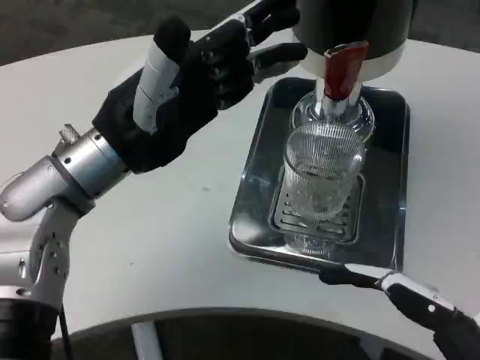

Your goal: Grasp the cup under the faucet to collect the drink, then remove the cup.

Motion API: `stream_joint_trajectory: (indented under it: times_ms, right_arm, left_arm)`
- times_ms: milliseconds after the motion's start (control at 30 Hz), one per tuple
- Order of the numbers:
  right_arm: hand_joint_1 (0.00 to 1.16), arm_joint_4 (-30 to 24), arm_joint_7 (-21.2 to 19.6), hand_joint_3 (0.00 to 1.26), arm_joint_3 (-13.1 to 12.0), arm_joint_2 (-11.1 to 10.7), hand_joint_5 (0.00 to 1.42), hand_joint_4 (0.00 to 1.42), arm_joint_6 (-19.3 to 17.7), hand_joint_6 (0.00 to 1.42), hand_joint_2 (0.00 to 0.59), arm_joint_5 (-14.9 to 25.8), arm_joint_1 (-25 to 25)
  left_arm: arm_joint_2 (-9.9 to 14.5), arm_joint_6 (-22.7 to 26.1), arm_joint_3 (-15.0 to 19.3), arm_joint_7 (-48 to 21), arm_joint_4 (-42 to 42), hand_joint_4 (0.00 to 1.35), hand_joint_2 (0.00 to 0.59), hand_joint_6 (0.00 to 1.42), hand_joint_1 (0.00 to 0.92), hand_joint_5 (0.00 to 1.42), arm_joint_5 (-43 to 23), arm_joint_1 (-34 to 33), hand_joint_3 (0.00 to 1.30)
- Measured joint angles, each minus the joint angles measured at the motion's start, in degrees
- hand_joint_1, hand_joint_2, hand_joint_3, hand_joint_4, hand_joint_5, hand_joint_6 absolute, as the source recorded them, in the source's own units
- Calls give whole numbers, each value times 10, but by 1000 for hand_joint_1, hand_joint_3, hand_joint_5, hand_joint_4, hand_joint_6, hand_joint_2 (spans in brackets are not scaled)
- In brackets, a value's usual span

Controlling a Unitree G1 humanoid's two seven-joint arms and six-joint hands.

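Clearance around the ribbed glass cup (322, 176) on the steel drip tray (259, 161). Above the cup: blocked by the red faucet lever (343, 70) and dispenser body (352, 30). Left of the cup: bare tray floor and open white table (187, 225); the left hand (199, 75) hovers further up-left. Right of the cup: bare tray floor, unobstructed. Below the cup: the right hand (405, 296) lies just beyond the tray's near rim.

From my remote station I log a white round-edged table (172, 225) with a curved near edge. Directly on it sits a shiny rectangular metal drip tray (255, 195), placed right of centre, its long sides running away from me. The right hand (409, 296) lies at the table's near-right edge, just beside the tray's front rim.
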Motion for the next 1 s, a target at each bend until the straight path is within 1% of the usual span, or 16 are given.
stream_joint_trajectory:
  times_ms: [267, 400, 633, 800, 1000]
  right_arm:
    - [614, 2, 0, 312, 2, 0, 219, 253, 0, 128, 455, 0, 0]
    - [614, 4, 0, 312, 2, 0, 219, 255, 0, 128, 455, 0, 0]
    - [615, 7, -1, 319, 3, 1, 225, 261, 0, 128, 455, 0, 0]
    - [615, 8, -1, 320, 7, 2, 229, 262, 0, 128, 455, 0, -2]
    - [615, 10, -1, 321, 9, 2, 230, 265, 0, 128, 455, 0, -12]
  left_arm:
    - [-11, 0, 0, 5, 16, 31, 0, 57, 0, 138, 5, -28, 116]
    - [-17, -3, -1, 9, 28, 34, 0, 58, 0, 144, 22, -43, 129]
    - [-25, -5, -4, 9, 42, 53, 0, 67, 0, 151, 27, -54, 143]
    - [-38, -5, -9, 9, 42, 73, 4, 93, 0, 174, 28, -57, 153]
    - [-47, 2, -18, 0, 35, 87, 7, 115, 0, 197, 28, -57, 153]
